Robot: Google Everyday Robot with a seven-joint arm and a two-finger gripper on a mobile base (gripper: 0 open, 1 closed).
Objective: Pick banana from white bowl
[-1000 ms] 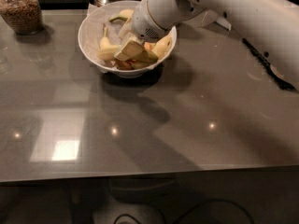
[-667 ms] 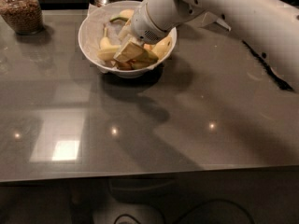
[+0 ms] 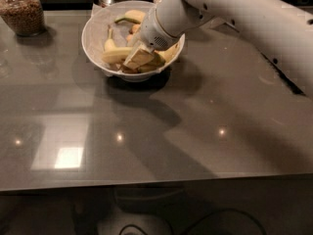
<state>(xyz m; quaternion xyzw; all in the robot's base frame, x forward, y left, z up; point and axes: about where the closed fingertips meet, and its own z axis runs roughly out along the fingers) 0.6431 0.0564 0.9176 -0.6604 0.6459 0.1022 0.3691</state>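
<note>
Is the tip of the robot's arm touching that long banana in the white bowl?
Cannot tell. In the camera view the end effector is down inside the white bowl and overlaps the banana, hiding any contact or gap.

Nothing written can be read here: no text, label, brand, number or sign shows on the white bowl point(image 3: 93, 31), on the glass jar point(image 3: 22, 11) of brown grains at the far left of the tabletop point(image 3: 195, 131), or on the white arm point(image 3: 234, 9). The gripper point(image 3: 139, 58) is down inside the white bowl, against the banana point(image 3: 113, 56), and its pale casing bears no legible marking either
</note>
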